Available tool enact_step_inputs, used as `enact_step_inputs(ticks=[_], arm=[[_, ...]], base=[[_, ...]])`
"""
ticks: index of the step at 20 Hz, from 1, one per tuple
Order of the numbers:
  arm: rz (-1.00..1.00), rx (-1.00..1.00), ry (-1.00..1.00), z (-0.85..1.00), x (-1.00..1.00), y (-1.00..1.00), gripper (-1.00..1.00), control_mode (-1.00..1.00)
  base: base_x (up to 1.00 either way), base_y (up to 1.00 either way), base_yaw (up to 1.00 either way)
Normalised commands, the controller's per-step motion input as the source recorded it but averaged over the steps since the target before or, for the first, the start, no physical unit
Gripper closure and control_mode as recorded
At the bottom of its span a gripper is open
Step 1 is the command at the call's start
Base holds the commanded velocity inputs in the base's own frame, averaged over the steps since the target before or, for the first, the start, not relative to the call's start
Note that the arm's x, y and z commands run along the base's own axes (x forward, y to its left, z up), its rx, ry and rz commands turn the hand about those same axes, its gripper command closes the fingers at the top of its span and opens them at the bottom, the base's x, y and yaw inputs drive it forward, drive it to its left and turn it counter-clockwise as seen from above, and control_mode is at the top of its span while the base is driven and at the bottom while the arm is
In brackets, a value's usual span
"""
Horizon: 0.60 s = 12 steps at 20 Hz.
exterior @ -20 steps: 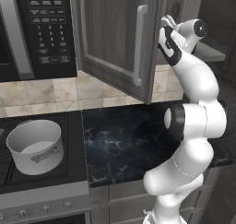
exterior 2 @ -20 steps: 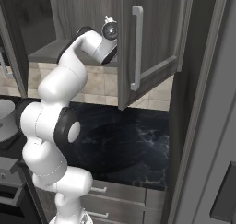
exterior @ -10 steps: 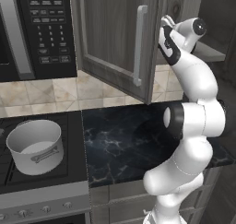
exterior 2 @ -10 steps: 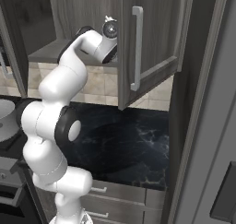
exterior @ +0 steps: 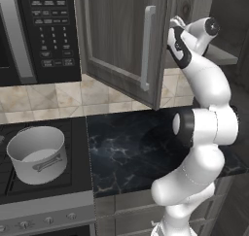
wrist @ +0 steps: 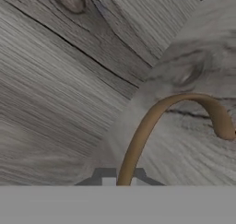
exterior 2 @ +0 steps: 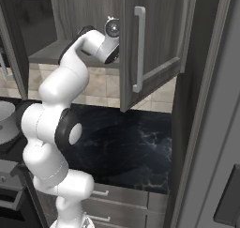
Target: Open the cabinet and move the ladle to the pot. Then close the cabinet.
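On my left base view the pot (exterior: 36, 153) sits on the stove at far left, upright, well apart from everything else. To its right runs the dark marble table (exterior: 126, 147). Above that, the cabinet (exterior: 121, 41) stands with its door swung out toward me, the silver bar handle (exterior: 147, 48) facing the camera. Right of the door, my arm reaches up and into the cabinet opening, wrist at the shelf level; the door edge hides the pincer there. On the right base view the other door (exterior 2: 150, 39) hangs open too. On the hand view I see the ladle (wrist: 152, 126): its brownish wire handle rises from between the fingertips and curls over into a hook against the wood grain. The pincer (wrist: 119, 181) is clamped on the ladle handle, inside the cabinet
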Motion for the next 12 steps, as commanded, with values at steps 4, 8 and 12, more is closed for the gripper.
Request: enact_step_inputs(ticks=[4, 8, 12], arm=[[0.0, 0.03, -0.16, -0.18, -0.27, -0.11, 1.0, -1.0], [0.0, 0.01, -0.18, -0.15, -0.3, -0.04, 1.0, -1.0], [-0.01, 0.01, -0.12, -0.05, -0.29, 0.0, 1.0, -1.0]], base=[[0.0, 0.0, 0.0], [0.0, 0.0, 0.0], [0.0, 0.0, 0.0]])
